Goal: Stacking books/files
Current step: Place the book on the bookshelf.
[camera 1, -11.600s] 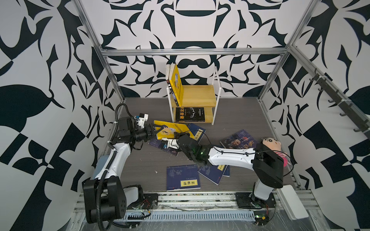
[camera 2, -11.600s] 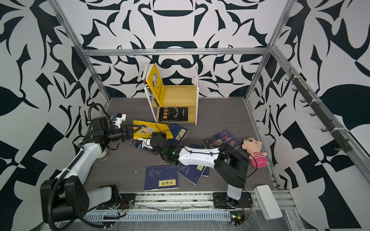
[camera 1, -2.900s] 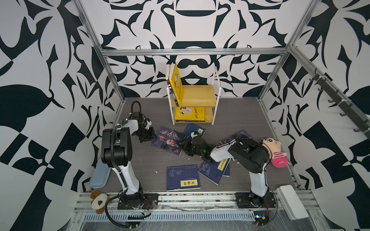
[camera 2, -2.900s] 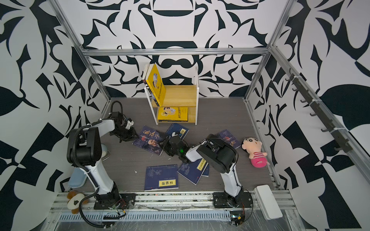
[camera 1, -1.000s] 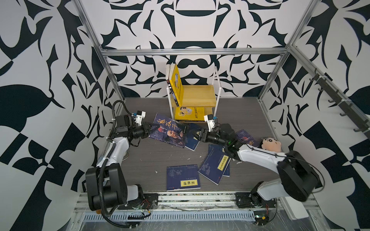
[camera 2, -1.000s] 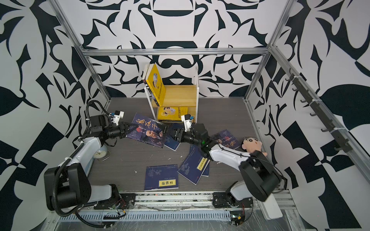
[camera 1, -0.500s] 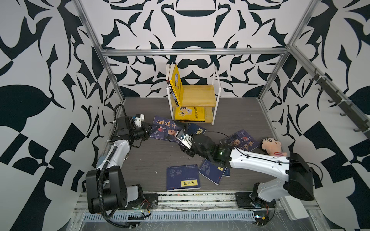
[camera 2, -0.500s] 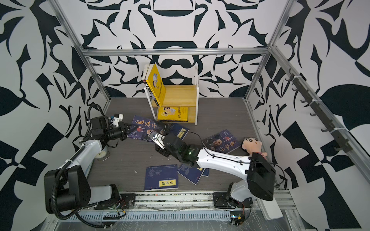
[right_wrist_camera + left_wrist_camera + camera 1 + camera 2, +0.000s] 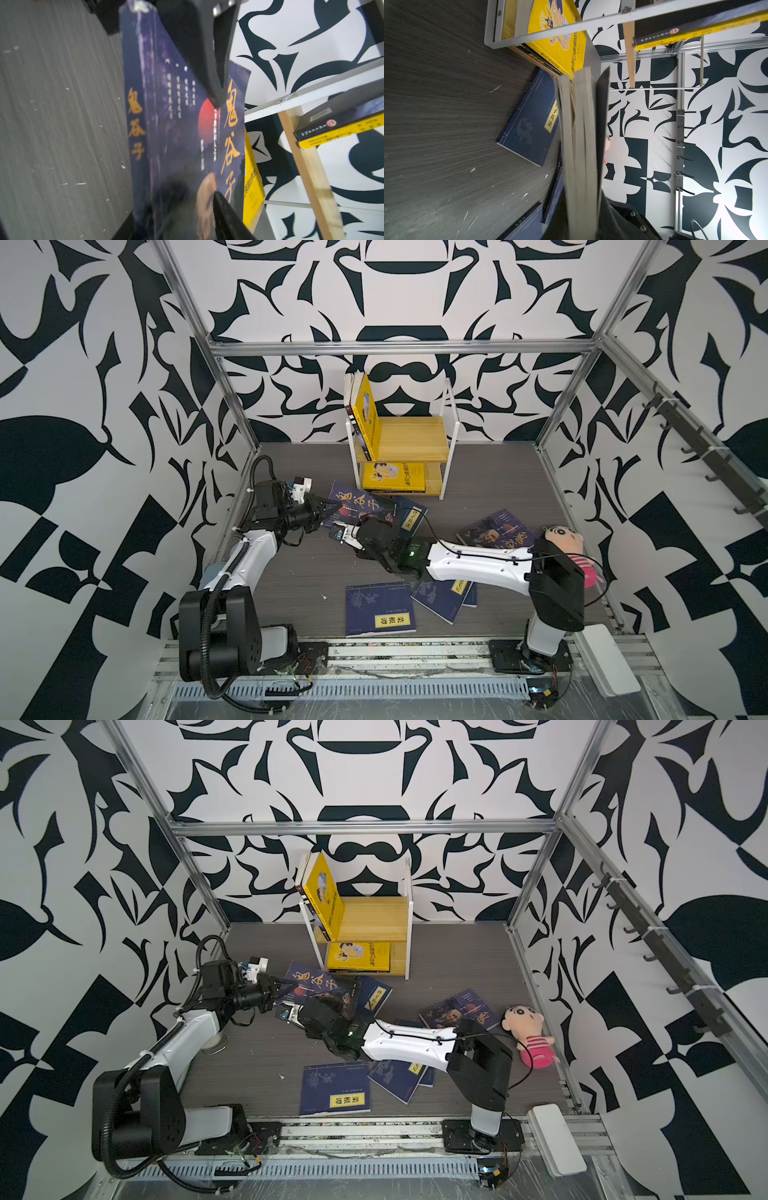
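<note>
Right, L gripper nearly shut, clamped on purple book edge; book tilted up just before shelf; R gripper half open at its cover, contact unclear; navy books nearside.

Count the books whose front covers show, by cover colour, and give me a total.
Bright yellow cartoon-cover paperbacks: 2
Dark purple paperbacks with an old man's face: 2
Navy paperbacks with a yellow title label: 3
Total: 7
Books showing only an edge are left out.
</note>
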